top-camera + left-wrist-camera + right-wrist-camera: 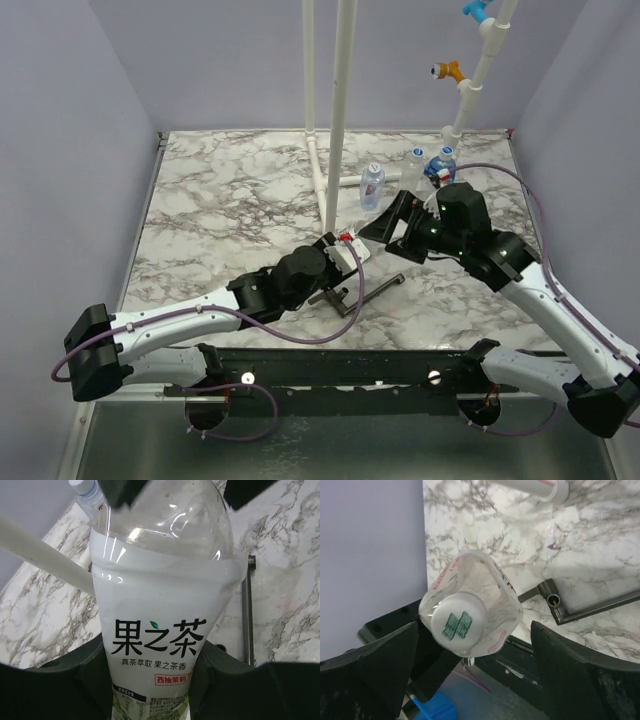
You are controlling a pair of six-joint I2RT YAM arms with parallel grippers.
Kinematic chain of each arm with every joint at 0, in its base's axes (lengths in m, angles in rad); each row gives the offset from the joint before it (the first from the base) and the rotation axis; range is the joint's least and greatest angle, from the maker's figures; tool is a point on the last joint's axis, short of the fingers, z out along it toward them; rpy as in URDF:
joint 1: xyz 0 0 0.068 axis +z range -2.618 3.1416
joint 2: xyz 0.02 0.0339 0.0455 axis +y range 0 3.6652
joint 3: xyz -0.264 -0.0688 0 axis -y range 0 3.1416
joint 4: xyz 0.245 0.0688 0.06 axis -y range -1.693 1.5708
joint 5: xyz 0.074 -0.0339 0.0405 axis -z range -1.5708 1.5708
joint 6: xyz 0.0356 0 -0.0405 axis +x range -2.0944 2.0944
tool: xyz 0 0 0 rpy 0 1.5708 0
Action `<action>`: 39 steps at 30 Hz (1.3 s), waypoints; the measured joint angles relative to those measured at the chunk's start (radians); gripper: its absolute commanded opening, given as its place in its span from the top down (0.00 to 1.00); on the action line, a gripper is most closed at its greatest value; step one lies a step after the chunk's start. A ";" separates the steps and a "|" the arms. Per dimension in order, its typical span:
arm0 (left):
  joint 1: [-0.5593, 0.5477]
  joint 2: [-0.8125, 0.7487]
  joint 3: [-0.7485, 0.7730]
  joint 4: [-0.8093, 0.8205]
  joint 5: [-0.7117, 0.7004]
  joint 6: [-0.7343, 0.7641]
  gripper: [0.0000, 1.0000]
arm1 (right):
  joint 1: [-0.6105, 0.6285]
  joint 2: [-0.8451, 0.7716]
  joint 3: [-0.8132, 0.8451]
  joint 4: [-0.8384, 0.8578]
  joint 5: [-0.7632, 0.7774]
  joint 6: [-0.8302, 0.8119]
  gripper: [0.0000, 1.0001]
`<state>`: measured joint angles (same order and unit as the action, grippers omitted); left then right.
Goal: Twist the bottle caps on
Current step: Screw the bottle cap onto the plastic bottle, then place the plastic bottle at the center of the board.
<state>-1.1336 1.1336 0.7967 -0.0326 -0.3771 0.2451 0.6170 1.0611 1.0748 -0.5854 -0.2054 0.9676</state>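
Now your left gripper (185,495) pinches the bottle (160,605), holding it over the middle of the table (230,200). Your right gripper (474,630) stands spread wide, its fingers clear on either side of the white cap (457,622) sitting on the bottle's neck.

We see a white bench (220,200) veined with grey marble. Three small clear bottles (372,185) stand upright toward its far right, near the upright white pipes (338,120). A black metal tool (347,297) lies flat near the front centre.
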 measured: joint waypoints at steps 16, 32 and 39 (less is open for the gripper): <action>0.085 0.519 0.389 0.057 0.221 -0.082 1.00 | 0.003 -0.440 0.057 0.024 0.525 -0.116 0.01; 0.132 0.580 0.090 0.648 0.256 -0.189 1.00 | 0.003 -0.006 0.164 -0.132 0.625 -0.253 0.09; 0.132 0.580 0.051 0.817 0.253 -0.185 1.00 | -0.048 0.092 0.222 -0.181 0.557 -0.296 0.24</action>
<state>-1.0016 1.7134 0.8482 0.7845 -0.1246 0.0601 0.5686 1.1530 1.2964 -0.7666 0.3519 0.6716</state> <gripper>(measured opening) 0.487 0.787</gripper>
